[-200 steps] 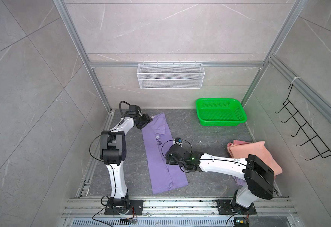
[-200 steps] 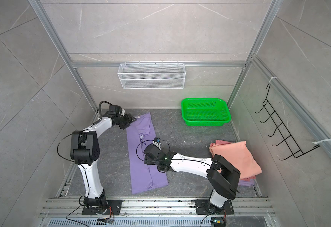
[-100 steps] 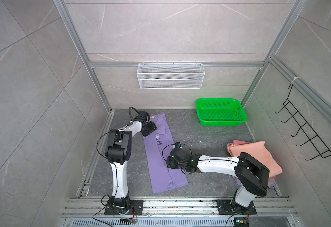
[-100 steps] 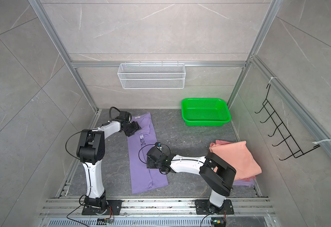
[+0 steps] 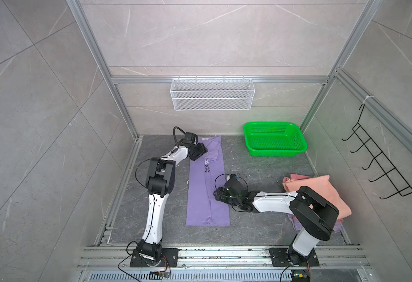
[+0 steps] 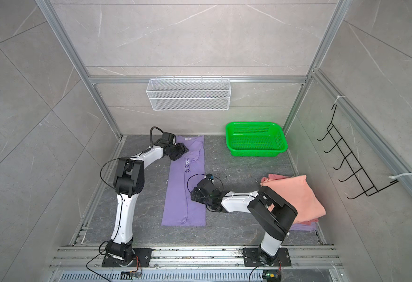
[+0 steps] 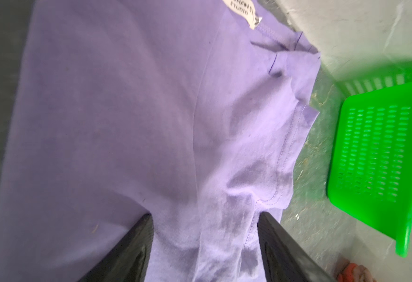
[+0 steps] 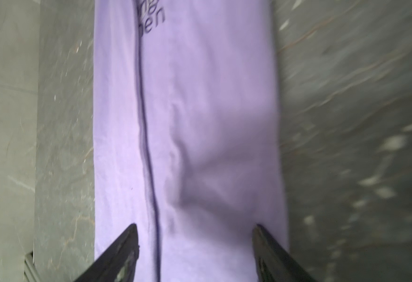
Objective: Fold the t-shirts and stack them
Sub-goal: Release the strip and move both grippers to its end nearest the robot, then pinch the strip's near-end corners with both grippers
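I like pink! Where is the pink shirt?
In both top views the pink shirt lies folded at the right, behind the right arm, this side of the green basket.

— What is sitting at the far right?
— A green plastic mesh basket [image 5: 275, 153]. A white wire-mesh shelf basket [image 5: 212, 98] is hanging on the far wall, and a black wire hook rack [image 5: 382, 152] on the right wall.

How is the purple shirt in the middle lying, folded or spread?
Partly folded: the purple shirt lies flat as a long narrow strip, both sides turned in, their edges meeting lengthwise; no crosswise fold yet.
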{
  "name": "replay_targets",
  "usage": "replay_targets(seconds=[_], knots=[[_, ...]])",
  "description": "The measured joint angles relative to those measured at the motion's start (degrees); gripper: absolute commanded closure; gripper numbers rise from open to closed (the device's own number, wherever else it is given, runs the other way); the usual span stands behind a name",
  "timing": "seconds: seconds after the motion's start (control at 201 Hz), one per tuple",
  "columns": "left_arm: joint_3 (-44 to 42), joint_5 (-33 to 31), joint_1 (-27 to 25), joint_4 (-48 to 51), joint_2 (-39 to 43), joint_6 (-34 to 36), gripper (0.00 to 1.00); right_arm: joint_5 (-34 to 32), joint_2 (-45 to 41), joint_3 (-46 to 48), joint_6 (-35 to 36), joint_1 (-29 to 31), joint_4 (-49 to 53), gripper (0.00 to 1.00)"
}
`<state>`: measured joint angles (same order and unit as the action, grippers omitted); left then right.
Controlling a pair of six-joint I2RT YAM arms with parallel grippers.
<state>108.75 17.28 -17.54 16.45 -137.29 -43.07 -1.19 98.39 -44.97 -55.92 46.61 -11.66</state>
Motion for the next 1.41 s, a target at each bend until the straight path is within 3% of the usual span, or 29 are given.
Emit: replay_targets(seconds=[0.254,0.433,0.787,1.021,1.161,1.41], knots=[[7.23,1.53,-0.98,0.02,-4.61,-1.95,0.29,-0.31,-1.81,0.68,1.79,-3.06,2.97,0.26],[4.46,2.64,-1.11,-2.27,-3.23,-1.79,0.29,-0.59,-4.96,1.97,4.00,-3.15,6.95,0.26],[-21.14,2.38,-0.96,0.44,21.62,3.76,0.34,-1.70,-20.22,3.78,5.51,-3.15,17.25,0.28],[-47.25,0.35,-1.29,2.05,43.41,4.44,0.42,1.68,-26.08,9.88,1.38,-0.22,23.02,0.29],[-60.96,-1.40,-3.98,6.58,51.91,4.07,0.43,2.14,-30.95,12.44,-1.92,3.54,25.40,0.29],[-74.86,-2.80,-9.14,11.15,67.52,0.42,0.44,2.27,-32.68,17.97,-7.89,7.39,24.48,0.32]])
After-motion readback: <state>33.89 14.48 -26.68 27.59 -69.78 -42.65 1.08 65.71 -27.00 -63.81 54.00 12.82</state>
